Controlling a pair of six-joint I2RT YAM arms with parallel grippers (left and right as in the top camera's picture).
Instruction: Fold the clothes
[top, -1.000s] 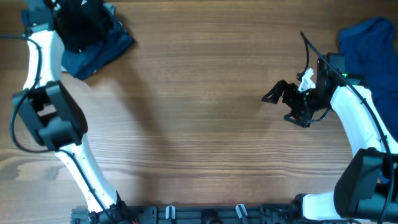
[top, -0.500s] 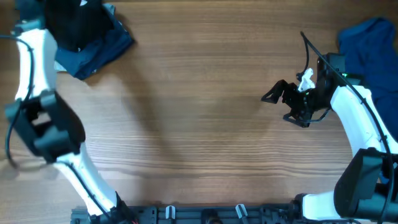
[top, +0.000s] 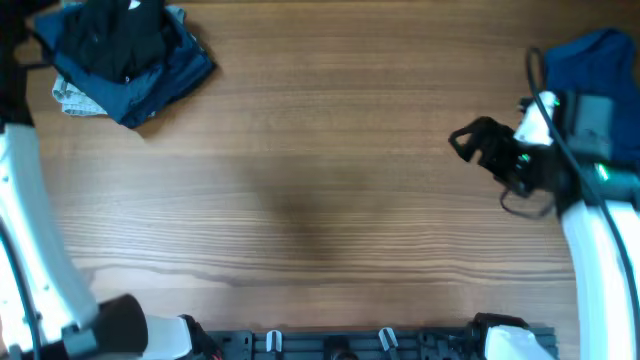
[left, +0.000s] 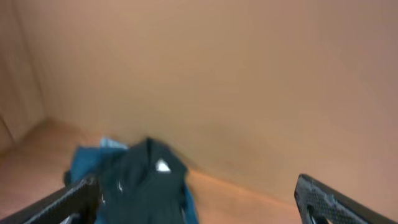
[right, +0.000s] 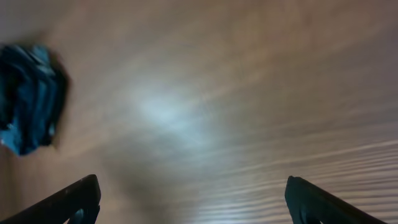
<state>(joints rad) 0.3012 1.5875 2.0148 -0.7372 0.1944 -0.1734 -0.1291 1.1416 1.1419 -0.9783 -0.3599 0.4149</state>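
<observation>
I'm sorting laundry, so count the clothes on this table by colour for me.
Black garment: 1
Dark blue garment: 1
Royal blue garment: 1
Pale cloth, only a corner showing under the pile: 1
Total: 4

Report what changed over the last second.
The left gripper opened wide and its arm swung away leftward, uncovering the black garment, which lies on the navy garment. The right gripper, open throughout, drew back rightward toward the royal blue garment. The garments themselves stayed where they were.
</observation>
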